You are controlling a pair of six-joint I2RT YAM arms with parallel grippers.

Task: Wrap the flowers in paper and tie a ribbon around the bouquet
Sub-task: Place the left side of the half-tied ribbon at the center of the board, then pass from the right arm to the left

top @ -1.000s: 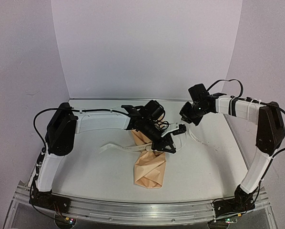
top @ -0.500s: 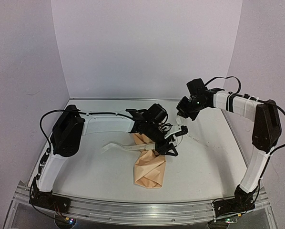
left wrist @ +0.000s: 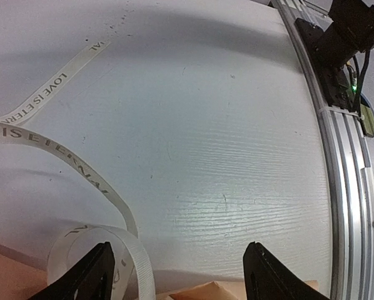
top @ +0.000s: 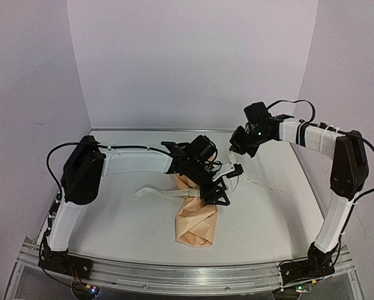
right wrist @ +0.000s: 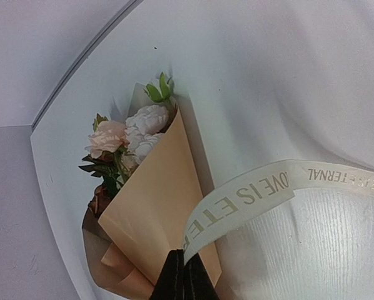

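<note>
**Tying step: ribbon drawn to the wrapped bouquet, no knot yet formed.**

From the left, the long cream-white lettered fabric ribbon (top: 151,190) runs over the white surface (top: 112,219) to the neck of the tan kraft paper cone bouquet (top: 197,220). The bouquet lies near the surface's middle, pink and cream roses (right wrist: 132,134) at its wide end. The left end effector (top: 229,184) hovers just beyond, fingers spread, holding nothing. The right end effector (right wrist: 184,279), pressed together, pinches the ribbon's far length. The next move probably calls for the left to take the slack loop and cross the ends.
</note>
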